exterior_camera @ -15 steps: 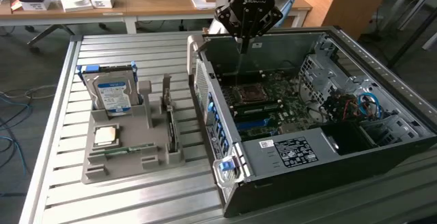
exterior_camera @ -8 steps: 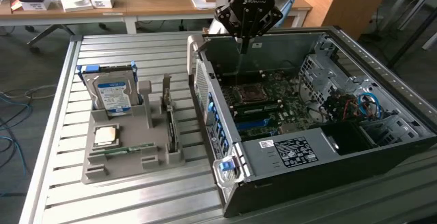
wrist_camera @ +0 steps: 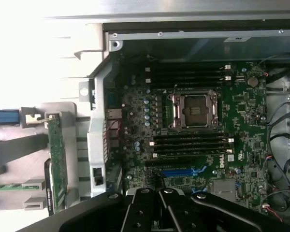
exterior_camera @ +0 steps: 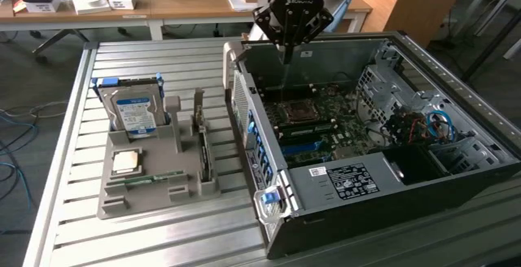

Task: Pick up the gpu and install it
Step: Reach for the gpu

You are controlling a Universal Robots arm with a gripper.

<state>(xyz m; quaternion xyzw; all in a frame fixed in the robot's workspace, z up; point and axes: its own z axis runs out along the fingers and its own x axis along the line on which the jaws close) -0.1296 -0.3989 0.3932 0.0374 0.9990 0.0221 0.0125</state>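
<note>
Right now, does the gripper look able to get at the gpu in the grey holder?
Probably yes. The gpu stands on edge in the holder, its top edge bare with nothing above it. The gripper hangs shut and empty over the open computer case, seemingly higher than the case wall between them.

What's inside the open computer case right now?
Motherboard with CPU socket, memory slots and a blue slot; blue and red cables at the exterior view's right. The shut pincer hides part of the board's edge.
</note>
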